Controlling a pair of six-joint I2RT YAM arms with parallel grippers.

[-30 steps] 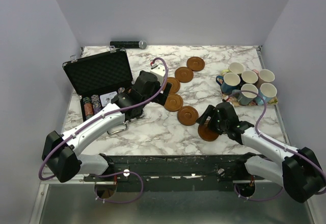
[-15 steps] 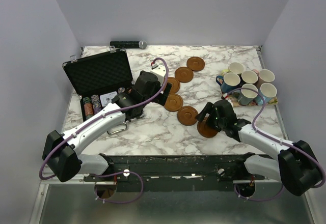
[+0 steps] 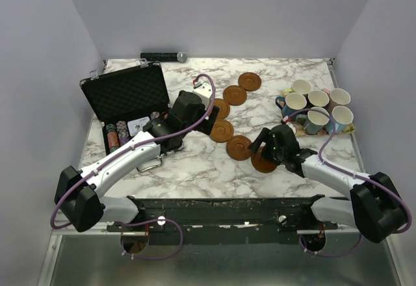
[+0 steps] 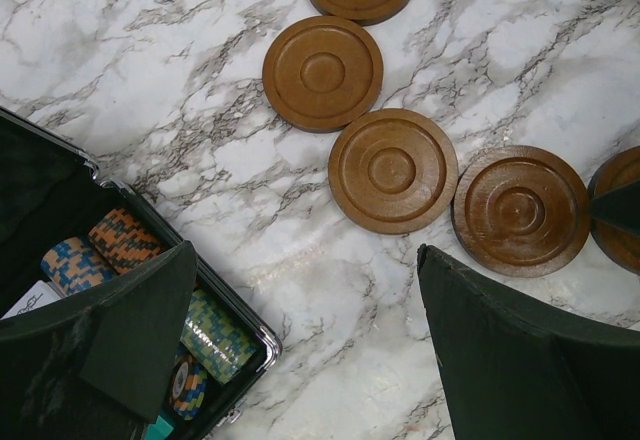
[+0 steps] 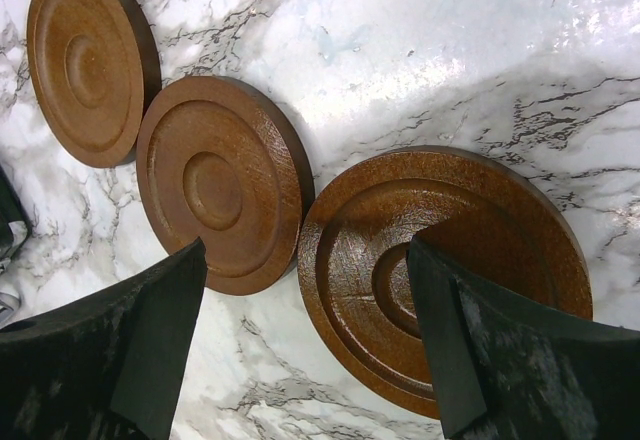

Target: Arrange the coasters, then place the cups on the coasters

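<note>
As right gripper (image 5: 305, 250) fingers stand apart over near coaster (image 5: 470, 210), I'd straddle rim squarely before closing; left gripper (image 4: 305, 255) fingers apart too.

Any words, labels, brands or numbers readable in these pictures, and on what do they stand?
No text can be read.
Green poker chip in the black case: marks on its edge, too blurred to read.
White card in the case: too small to read.
The coasters and mugs: no print visible.
</note>
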